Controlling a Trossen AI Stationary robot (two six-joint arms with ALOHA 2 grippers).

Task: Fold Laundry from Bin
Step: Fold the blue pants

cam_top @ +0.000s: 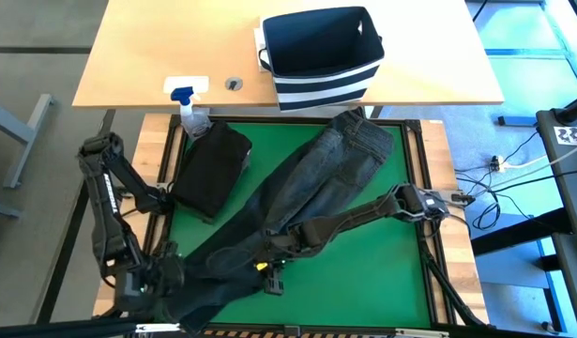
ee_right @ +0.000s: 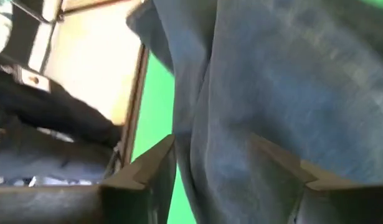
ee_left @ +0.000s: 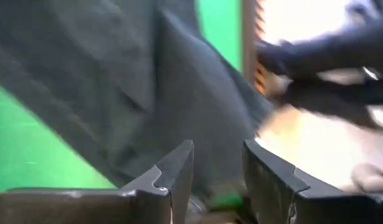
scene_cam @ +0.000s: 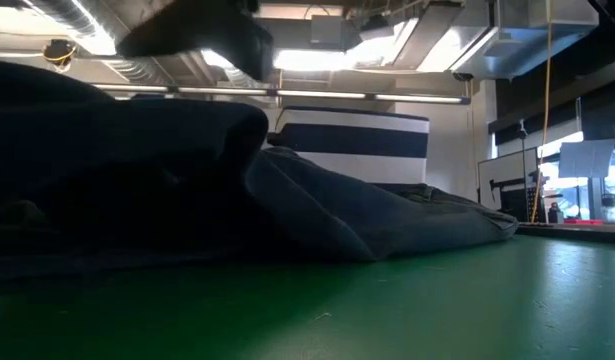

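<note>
A pair of dark blue-grey jeans lies spread slantwise on the green mat, waistband toward the bin, legs toward the near left corner. A folded black garment lies on the mat at the far left. The navy bin with white stripes stands on the wooden table behind; it also shows in the low view. My left gripper is at the legs' lower end, near the mat's near left corner, part open above the cloth. My right gripper is open over the legs' middle, with denim below its fingers. My left gripper has dark denim of the jeans' leg below its two parted fingers, close to the leg's lower end. Whether any of it is between them, one layer or several, I cannot tell. The rest of the leg lies on the mat beyond the fingers.
A clear spray bottle with a blue nozzle stands at the mat's far left corner. The mat's wooden frame runs around it. Bare green mat shows at the near right. Cables lie on the floor to the right.
</note>
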